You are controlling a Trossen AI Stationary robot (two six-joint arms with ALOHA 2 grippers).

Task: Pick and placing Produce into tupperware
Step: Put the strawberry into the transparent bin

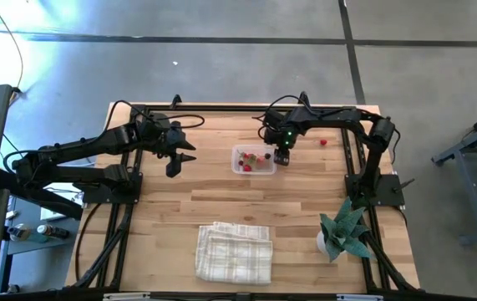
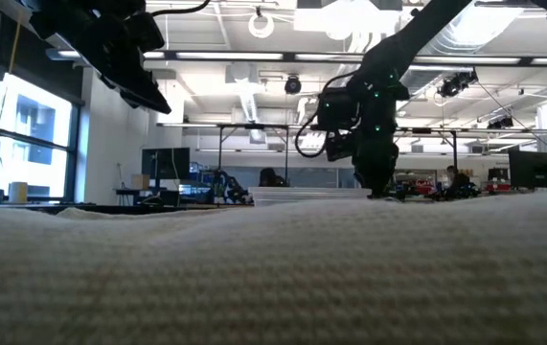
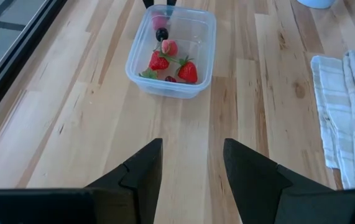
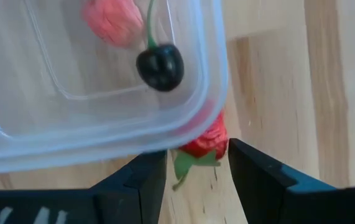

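Progress is partial — the small clear rectangular plastic tupperware [image 1: 253, 160] already holds several red strawberry-like pieces [image 3: 188, 71] and two dark cherries [image 4: 159, 68]. The right gripper [image 4: 196, 163] stands open at its rim around another red strawberry [image 4: 206, 142], not clamped; one red piece [image 1: 323, 142] lies well beyond. Beside the tupperware, the left gripper [image 3: 191, 163] hangs open, empty.

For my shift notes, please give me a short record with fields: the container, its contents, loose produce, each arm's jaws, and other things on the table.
container: small clear rectangular plastic tupperware, mid-table
contents: several red strawberry-like pieces, one pale pink piece, two dark cherry-like pieces
loose produce: one red piece on the wood to the right; another red strawberry-like piece just outside the container's corner
right gripper: at the container's right edge, jaws open around that outside piece
left gripper: waiting left of the container, jaws open, empty
other: white checked folded cloth, green plant
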